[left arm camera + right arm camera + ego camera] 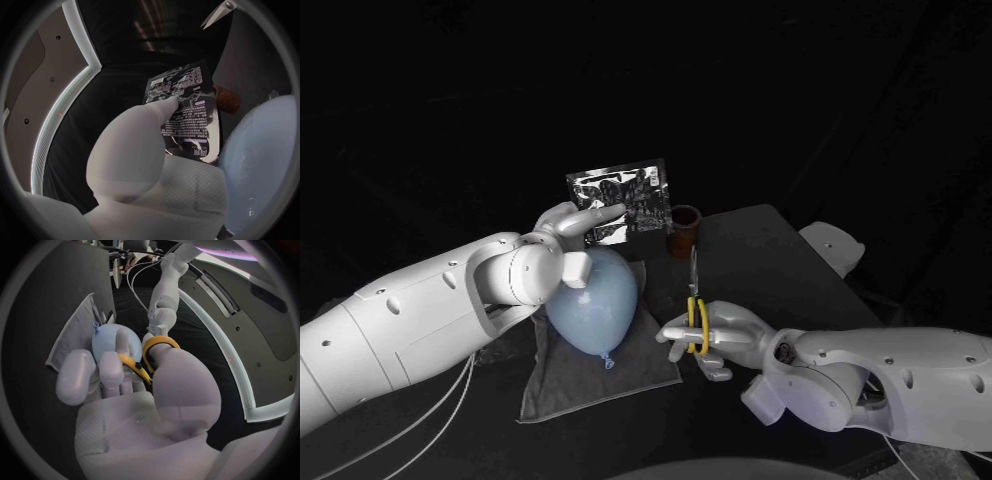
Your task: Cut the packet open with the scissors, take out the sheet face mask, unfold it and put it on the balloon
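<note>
Currently, left hand [568, 228] pinches packet [620, 200], centre frame, contents hidden; right hand [721, 335] grips scissors [692, 295] below brown cup [684, 230].

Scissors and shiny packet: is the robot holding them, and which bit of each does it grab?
Yes. The right hand holds the scissors by their yellow handle loops; the left hand holds the packet up by a lower corner.

Right hand [144, 410], fingers [111, 375] through yellow scissors [134, 367] handles, pale blue balloon [106, 337] on grey cloth [75, 335]
</note>
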You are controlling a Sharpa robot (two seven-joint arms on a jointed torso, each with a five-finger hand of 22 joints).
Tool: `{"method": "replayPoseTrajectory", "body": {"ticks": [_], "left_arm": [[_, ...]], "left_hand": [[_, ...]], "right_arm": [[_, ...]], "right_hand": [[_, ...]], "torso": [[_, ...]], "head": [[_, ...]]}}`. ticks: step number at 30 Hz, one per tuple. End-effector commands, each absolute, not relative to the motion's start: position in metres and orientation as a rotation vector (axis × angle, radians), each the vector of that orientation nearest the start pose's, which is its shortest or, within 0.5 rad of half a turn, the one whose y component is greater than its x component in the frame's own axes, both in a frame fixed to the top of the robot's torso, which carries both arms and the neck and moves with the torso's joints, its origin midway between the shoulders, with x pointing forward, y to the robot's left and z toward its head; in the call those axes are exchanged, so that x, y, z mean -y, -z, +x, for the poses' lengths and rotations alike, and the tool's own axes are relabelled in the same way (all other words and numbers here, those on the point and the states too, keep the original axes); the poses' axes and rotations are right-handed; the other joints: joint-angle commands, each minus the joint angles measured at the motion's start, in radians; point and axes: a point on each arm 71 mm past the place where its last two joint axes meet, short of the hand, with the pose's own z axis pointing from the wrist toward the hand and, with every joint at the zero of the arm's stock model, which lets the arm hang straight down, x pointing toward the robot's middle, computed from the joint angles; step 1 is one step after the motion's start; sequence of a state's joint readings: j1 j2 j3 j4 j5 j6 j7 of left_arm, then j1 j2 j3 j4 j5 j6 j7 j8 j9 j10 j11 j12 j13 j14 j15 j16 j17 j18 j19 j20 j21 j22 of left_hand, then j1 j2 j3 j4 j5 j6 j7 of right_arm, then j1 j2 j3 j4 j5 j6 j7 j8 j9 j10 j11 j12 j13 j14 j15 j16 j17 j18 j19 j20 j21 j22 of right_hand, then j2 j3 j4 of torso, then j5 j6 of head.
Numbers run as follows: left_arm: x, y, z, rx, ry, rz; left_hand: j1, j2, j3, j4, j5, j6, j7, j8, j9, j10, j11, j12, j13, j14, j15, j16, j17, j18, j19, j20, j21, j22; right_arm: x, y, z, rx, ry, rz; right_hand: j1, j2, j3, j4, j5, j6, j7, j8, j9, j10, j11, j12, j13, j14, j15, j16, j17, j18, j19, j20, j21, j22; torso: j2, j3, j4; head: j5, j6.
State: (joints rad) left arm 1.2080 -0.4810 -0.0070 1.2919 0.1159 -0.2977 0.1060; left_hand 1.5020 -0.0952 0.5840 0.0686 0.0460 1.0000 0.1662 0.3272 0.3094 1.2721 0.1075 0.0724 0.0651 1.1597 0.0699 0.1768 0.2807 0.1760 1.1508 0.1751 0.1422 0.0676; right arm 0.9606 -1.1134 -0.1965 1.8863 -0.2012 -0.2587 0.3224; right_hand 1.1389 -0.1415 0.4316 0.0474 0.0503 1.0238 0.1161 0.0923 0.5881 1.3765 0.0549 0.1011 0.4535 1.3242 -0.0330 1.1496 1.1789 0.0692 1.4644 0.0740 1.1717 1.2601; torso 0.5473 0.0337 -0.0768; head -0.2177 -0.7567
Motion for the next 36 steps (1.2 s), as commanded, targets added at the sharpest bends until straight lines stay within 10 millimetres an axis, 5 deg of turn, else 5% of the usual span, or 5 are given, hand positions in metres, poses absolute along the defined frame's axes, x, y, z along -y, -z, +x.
{"method": "replayPoseTrajectory", "body": {"ticks": [1, 6, 19, 29, 36], "left_arm": [[-0.078, 0.193, 0.516, -1.743, 1.615, -1.330], [-0.076, 0.193, 0.514, -1.766, 1.631, -1.324], [-0.073, 0.193, 0.512, -1.793, 1.636, -1.323], [-0.073, 0.193, 0.512, -1.798, 1.626, -1.328], [-0.073, 0.194, 0.512, -1.799, 1.622, -1.330]], "left_hand": [[-0.002, 0.007, 0.005, -0.001, 0.003, 0.007, 0.000, 0.005, 0.049, 0.007, -0.003, -0.005, 0.000, 0.006, 0.001, 0.002, 0.001, 0.010, 0.006, 0.001, 0.000, 0.001], [-0.003, 0.008, 0.006, -0.002, 0.003, 0.007, 0.000, 0.005, 0.050, 0.007, -0.003, -0.005, 0.000, 0.007, 0.001, 0.002, 0.001, 0.010, 0.007, 0.001, 0.000, 0.001], [-0.005, 0.008, 0.010, -0.006, 0.004, 0.006, 0.001, 0.006, 0.051, 0.008, -0.003, -0.006, 0.000, 0.007, 0.000, 0.002, 0.002, 0.010, 0.010, -0.001, 0.001, 0.002], [-0.006, 0.008, 0.013, -0.008, 0.004, 0.005, 0.001, 0.006, 0.053, 0.008, -0.002, -0.006, 0.000, 0.007, 0.000, 0.001, 0.003, 0.010, 0.012, -0.002, 0.002, 0.002], [-0.008, 0.008, 0.015, -0.010, 0.004, 0.005, 0.002, 0.007, 0.054, 0.009, -0.002, -0.007, 0.000, 0.008, 0.000, 0.001, 0.003, 0.010, 0.014, -0.003, 0.002, 0.002]], "right_arm": [[0.214, 0.289, 0.319, -2.018, -1.717, 1.362], [0.222, 0.290, 0.328, -2.035, -1.717, 1.370], [0.238, 0.290, 0.353, -2.031, -1.554, 1.186], [0.243, 0.287, 0.366, -1.996, -1.445, 1.039], [0.243, 0.287, 0.368, -1.994, -1.392, 0.962]], "right_hand": [[0.035, -0.004, 0.012, -0.021, 0.008, 0.010, -0.004, 0.005, -0.003, 0.083, -0.029, 0.020, 0.022, 0.032, -0.008, 0.043, 0.038, 0.000, 0.034, -0.016, 0.054, 0.043], [0.032, -0.013, 0.015, -0.026, 0.012, 0.009, -0.004, 0.005, -0.008, 0.086, -0.031, 0.037, 0.053, 0.042, -0.010, 0.062, 0.053, -0.003, 0.038, -0.019, 0.073, 0.058], [-0.034, -0.054, -0.060, 0.016, -0.002, -0.037, -0.006, -0.011, -0.015, 0.035, -0.023, 0.041, 0.109, -0.015, 0.000, 0.008, 0.012, 0.012, 0.005, -0.011, -0.008, 0.003], [-0.021, -0.054, -0.158, 0.040, -0.002, -0.153, 0.043, -0.026, -0.020, -0.218, 0.032, -0.038, 0.057, -0.215, 0.050, -0.118, -0.095, 0.074, -0.145, 0.032, -0.377, -0.263], [0.000, -0.043, -0.219, 0.048, -0.002, -0.204, 0.054, -0.011, -0.008, -0.291, 0.047, -0.033, 0.014, -0.302, 0.066, -0.128, -0.125, 0.092, -0.187, 0.051, -0.463, -0.328]], "torso": [[0.000, 0.0009, 0.0005], [0.000, -0.0012, 0.0012], [0.003, 0.0024, 0.0002], [0.003, 0.0021, 0.0017], [0.002, 0.0000, 0.0016]], "head": [[-0.001, 0.001], [-0.004, 0.004], [0.006, 0.007], [0.008, 0.011], [0.008, 0.013]]}}
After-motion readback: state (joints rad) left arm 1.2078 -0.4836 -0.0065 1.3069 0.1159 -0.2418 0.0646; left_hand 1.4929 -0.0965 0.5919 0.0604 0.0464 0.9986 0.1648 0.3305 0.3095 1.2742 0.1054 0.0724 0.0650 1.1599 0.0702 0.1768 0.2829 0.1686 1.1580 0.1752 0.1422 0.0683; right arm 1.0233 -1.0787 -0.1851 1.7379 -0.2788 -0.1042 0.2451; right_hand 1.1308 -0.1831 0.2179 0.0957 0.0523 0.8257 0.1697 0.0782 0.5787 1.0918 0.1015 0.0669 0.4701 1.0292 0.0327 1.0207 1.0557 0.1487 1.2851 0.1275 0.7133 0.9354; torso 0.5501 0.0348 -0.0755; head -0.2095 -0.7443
